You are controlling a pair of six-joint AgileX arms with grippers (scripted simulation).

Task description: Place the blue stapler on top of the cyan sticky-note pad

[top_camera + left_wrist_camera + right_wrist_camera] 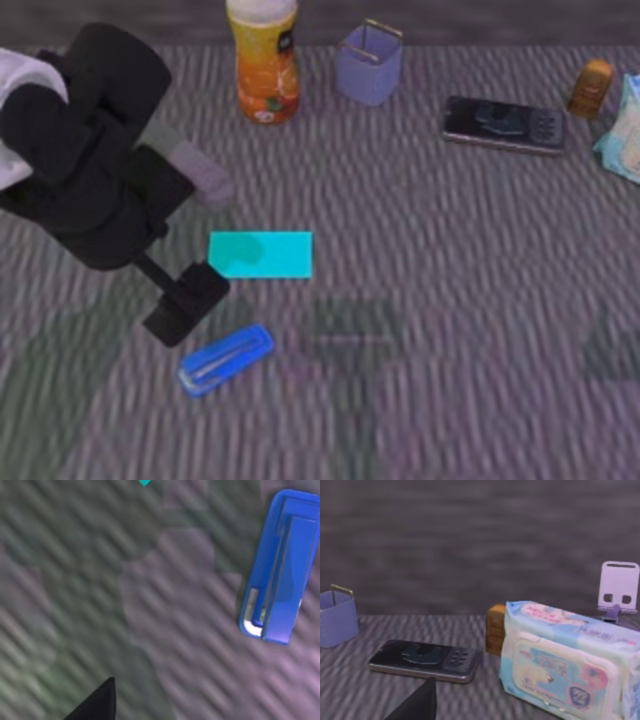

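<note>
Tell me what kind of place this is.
Probably a rendered desk or office tabletop: a blue stapler and a cyan sticky-note pad lie on a grey woven surface, with a phone and a pack of wet wipes nearby.

We work under soft, even light with no glare. All three views look blurred, and the desk (460, 300) weave smears into streaks. Dim greenish shadow patches lie on the desk in the top view and the left wrist view. In the right wrist view the backdrop is dim and out of focus.
</note>
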